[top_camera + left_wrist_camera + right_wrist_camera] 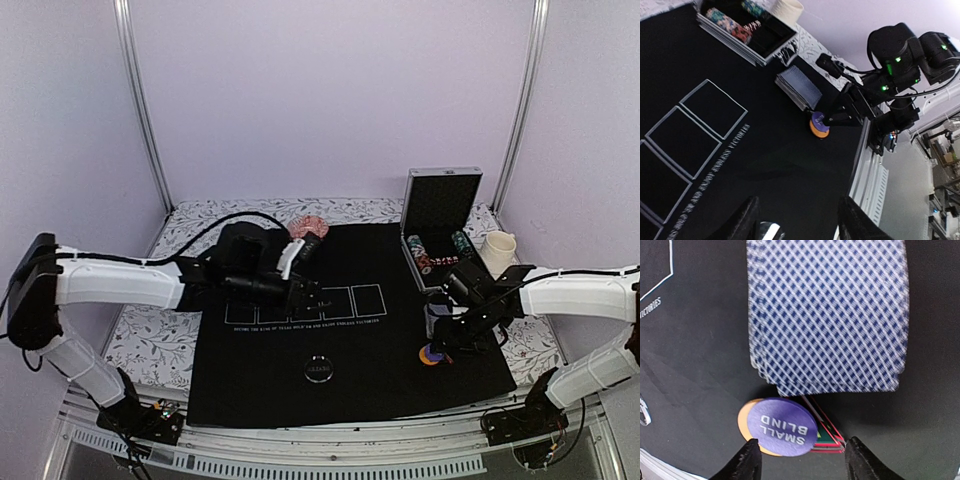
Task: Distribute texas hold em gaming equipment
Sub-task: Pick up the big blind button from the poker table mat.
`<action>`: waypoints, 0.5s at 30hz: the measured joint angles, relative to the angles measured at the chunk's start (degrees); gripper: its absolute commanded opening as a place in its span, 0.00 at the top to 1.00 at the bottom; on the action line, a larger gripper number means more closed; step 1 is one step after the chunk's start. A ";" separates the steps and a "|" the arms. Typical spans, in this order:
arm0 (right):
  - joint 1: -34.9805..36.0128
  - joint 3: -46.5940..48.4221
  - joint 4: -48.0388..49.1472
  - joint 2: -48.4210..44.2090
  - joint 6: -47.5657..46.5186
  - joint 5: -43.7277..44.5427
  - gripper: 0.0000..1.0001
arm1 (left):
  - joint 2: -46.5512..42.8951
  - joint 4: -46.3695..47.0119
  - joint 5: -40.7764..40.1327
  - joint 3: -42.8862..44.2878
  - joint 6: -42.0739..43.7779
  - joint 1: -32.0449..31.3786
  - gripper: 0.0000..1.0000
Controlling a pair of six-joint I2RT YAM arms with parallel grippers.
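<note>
A deck of blue-checked cards lies on the black mat at the right. In front of it, a purple "SMALL BLIND" button overlaps an orange button and a red-edged triangle. My right gripper is open, low over them, with one finger on each side; in the top view it is right above the buttons. A black silver-ringed button lies at the mat's near centre. My left gripper hovers over the white rectangles, open and empty. The deck and buttons also show in the left wrist view.
An open silver case with striped chips stands at the mat's back right; a cream cup is beside it. A reddish patterned item lies at the mat's far edge. The table's metal front rail runs near the buttons.
</note>
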 measured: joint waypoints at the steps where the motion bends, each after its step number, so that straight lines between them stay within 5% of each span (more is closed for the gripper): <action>1: -0.15 -0.46 0.96 -0.11 -0.46 -0.28 0.46 | 3.80 0.74 0.57 2.14 -1.57 -1.44 0.49; 10: -1.11 -2.43 4.07 -0.46 -3.04 -1.01 0.56 | 27.89 6.71 4.83 17.16 -13.88 -9.03 0.56; 15: -1.31 -3.15 5.03 -1.60 -3.91 -1.01 0.58 | 37.22 8.04 4.46 23.56 -17.90 -10.29 0.46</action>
